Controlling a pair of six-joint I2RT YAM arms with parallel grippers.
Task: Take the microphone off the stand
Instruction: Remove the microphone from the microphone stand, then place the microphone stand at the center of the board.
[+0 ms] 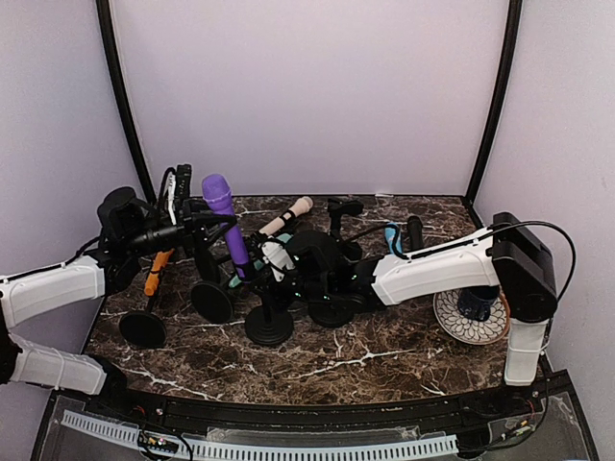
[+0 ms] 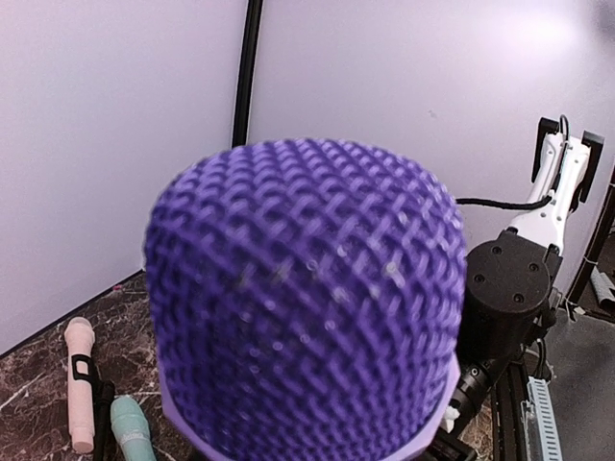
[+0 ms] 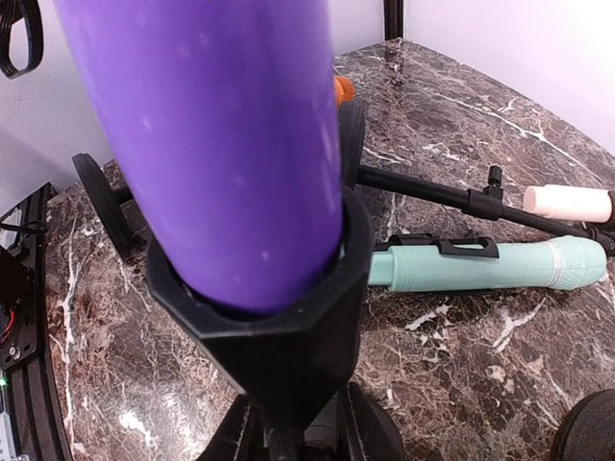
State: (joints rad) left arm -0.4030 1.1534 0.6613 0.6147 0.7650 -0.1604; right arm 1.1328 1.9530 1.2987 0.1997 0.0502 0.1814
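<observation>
Okay, starting up front: got the stand (image 3: 279, 327) planted on the marble table (image 1: 384, 360). Spotted the right gripper (image 1: 279, 272) clamped on its thin pole, just under the black clip. Got the purple microphone (image 1: 226, 230) seated in that clip, head up, leaning a little. Found the left gripper (image 1: 207, 230) right against the microphone just below the head. Can't tell open or closed there, fingers hidden. Further back, noticed a teal microphone (image 3: 480, 267) and a cream microphone (image 1: 288, 216) lying flat.
</observation>
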